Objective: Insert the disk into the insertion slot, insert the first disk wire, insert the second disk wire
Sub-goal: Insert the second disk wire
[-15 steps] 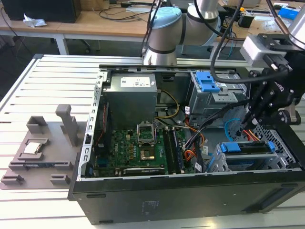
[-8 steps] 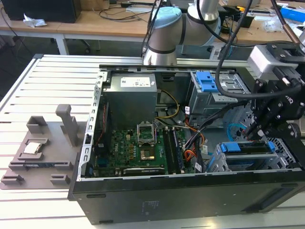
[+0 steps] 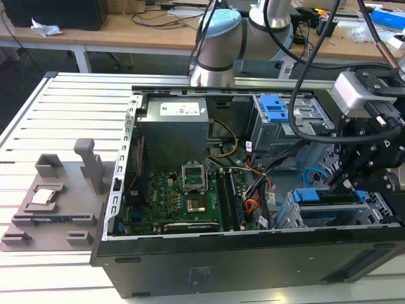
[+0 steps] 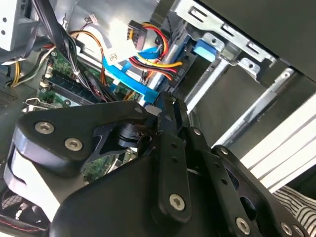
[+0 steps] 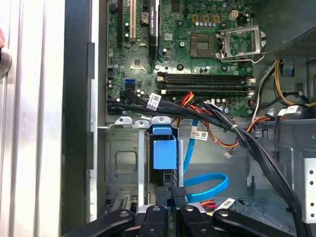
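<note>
Gripper (image 5: 173, 200) pinched on small dark plug (image 5: 172, 190), lower centre of first wrist view, beside second disk wire (image 5: 210, 185), below disk (image 5: 164, 153).

The open computer case (image 3: 253, 266) is laid on the slatted table (image 3: 38, 114), with the green motherboard (image 3: 183, 199) flat inside it and the boxy grey power supply (image 3: 174, 123) set behind the board. Toward the exterior view's right, the low silver perforated drive cage (image 3: 288, 215) is placed in the case, and the blue-framed disk (image 3: 332, 196) is seated in it. The grey plastic fixture tray (image 3: 50, 202) is set on the table at the exterior view's left of the case.
</note>
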Robot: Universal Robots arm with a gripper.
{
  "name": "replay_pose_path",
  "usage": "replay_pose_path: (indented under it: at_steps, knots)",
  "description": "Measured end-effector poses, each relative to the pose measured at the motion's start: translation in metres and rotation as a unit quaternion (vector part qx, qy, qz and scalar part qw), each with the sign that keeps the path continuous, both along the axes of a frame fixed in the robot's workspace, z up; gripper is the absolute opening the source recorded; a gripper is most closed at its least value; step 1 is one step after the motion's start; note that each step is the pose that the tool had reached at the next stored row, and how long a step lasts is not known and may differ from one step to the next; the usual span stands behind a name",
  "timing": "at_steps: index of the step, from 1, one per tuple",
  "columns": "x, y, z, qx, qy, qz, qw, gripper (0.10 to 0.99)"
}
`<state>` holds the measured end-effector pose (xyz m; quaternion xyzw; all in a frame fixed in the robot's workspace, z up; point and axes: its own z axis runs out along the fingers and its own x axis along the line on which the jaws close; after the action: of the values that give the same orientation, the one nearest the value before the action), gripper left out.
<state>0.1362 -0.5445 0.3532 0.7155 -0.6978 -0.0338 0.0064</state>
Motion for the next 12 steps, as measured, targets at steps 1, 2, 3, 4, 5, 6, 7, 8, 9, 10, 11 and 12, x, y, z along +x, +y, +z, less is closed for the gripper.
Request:
replay_pose_path:
  at_steps: [1,2,3,4,5,6,7,8,9,10,11,12]
  knots:
    - [0.0001,0.0014,-0.0011,0.0003,0.0,0.001,1.0,0.161]
    - [0.0003,0.0018,-0.0026,0.0005,0.0,0.001,1.0,0.161]
    - [0.0008,0.002,-0.0048,0.0004,0.0,0.002,1.0,0.161]
    - [0.001,0.002,-0.0068,0.0003,0.0,0.002,1.0,0.161]
    - [0.0012,0.0021,-0.0079,0.0001,0.0,0.004,1.0,0.161]
    - [0.0016,0.0025,-0.0083,0.0002,0.0,0.006,1.0,0.161]
    - [0.0019,0.0028,-0.0084,0.0003,0.0,0.01,0.9999,0.161]
    - [0.0029,0.003,-0.0084,0.0004,0.0,0.017,0.9998,0.161]
    - [0.0036,0.003,-0.0084,0.0004,0.0001,0.022,0.9998,0.161]
    - [0.0042,0.003,-0.0084,0.0003,0.0001,0.026,0.9997,0.161]
    - [0.0045,0.003,-0.0084,0.0003,0.0001,0.028,0.9996,0.161]
    - [0.0049,0.003,-0.0084,0.0003,0.0001,0.031,0.9995,0.161]
